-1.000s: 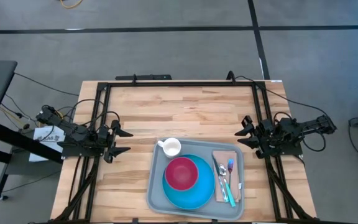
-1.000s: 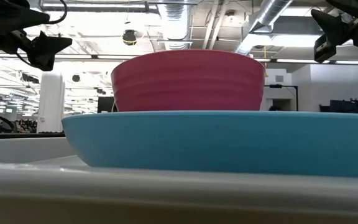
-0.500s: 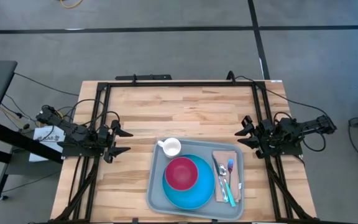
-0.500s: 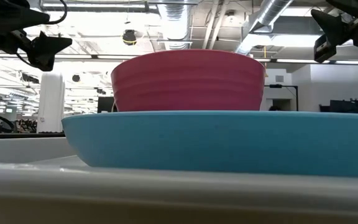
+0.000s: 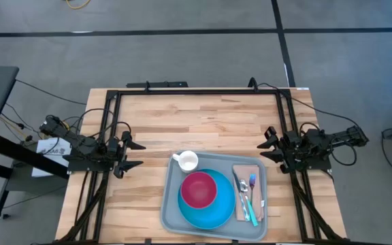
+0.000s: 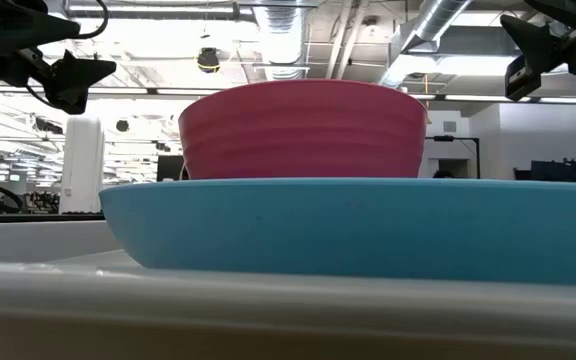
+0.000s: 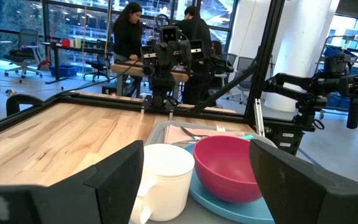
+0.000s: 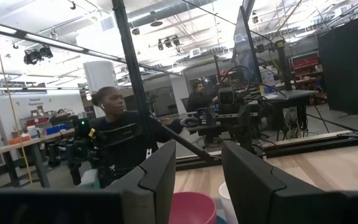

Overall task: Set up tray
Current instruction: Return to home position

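Note:
The light-grey tray lies at the table's near edge, right of centre. On it a round blue plate carries a pink bowl; a white mug stands at the tray's far left corner. A tan napkin on the tray's right side holds a spoon, a fork and a teal-handled utensil. My left gripper hovers open at the table's left edge, left of the tray. My right gripper hovers open at the right edge. Both touch nothing.
A black frame runs along the table's far, left and right edges. Bare wood lies between the tray and the far rail. People stand at benches in the room beyond the table, seen in both wrist views.

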### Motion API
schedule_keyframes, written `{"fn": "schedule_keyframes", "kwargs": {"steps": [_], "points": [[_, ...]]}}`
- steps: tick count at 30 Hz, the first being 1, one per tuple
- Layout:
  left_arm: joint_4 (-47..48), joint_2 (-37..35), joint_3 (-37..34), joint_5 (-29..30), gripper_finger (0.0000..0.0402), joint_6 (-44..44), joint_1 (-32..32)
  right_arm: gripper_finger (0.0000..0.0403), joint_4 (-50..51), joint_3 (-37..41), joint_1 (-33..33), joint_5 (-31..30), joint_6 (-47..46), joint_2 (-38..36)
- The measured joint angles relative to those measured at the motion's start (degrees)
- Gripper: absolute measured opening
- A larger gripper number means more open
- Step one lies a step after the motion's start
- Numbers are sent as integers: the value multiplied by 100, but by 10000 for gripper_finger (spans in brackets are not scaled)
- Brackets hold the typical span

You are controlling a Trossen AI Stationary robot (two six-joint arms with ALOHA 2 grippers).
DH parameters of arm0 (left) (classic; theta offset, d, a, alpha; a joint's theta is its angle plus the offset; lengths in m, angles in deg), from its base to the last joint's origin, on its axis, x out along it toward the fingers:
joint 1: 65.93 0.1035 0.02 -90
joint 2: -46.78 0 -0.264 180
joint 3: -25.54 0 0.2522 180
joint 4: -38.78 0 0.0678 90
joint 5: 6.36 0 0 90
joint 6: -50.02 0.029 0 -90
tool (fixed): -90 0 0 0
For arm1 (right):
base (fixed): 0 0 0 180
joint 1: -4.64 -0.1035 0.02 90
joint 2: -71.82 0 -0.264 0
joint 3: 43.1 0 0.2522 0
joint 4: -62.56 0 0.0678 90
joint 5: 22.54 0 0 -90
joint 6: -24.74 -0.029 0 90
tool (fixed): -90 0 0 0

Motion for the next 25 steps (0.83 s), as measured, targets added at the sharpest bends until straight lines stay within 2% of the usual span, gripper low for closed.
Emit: {"fn": "schedule_keyframes", "kwargs": {"steps": [25], "points": [[1, 0, -1, 0, 279, -5, 2, 123, 2, 2, -1, 0, 0, 1]]}}
